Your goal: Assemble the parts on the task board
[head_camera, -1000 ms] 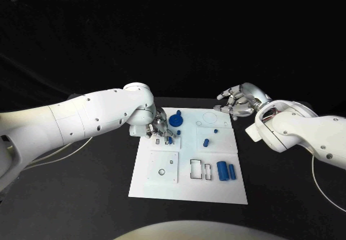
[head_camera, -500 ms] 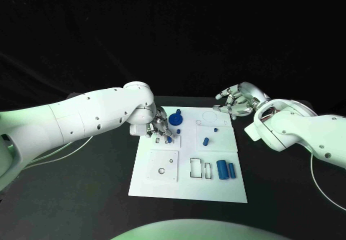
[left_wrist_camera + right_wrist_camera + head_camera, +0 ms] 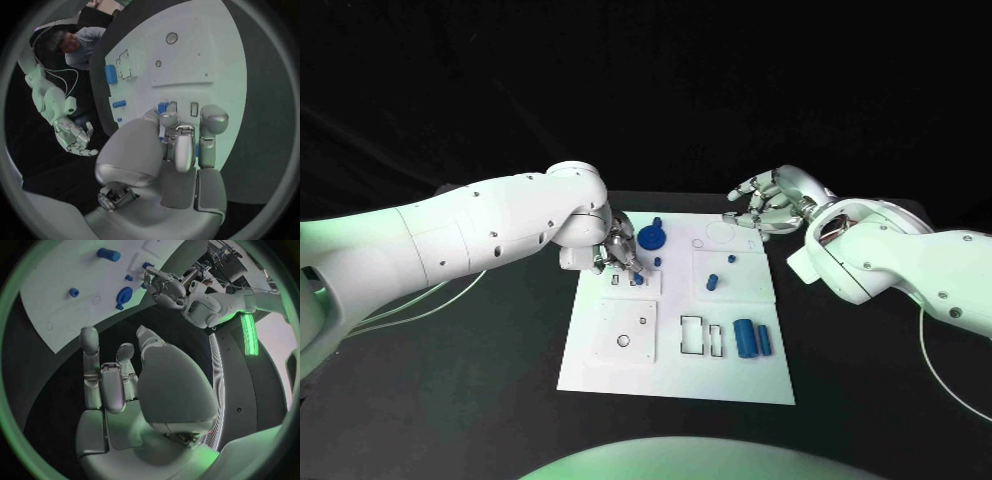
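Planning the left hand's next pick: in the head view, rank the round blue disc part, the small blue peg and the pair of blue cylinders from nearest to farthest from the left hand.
From the left hand:
1. Round blue disc part, right beside the hand, at the task board's far end.
2. Small blue peg, mid-board, toward the right.
3. Pair of blue cylinders, near the board's right edge, closer to the robot.
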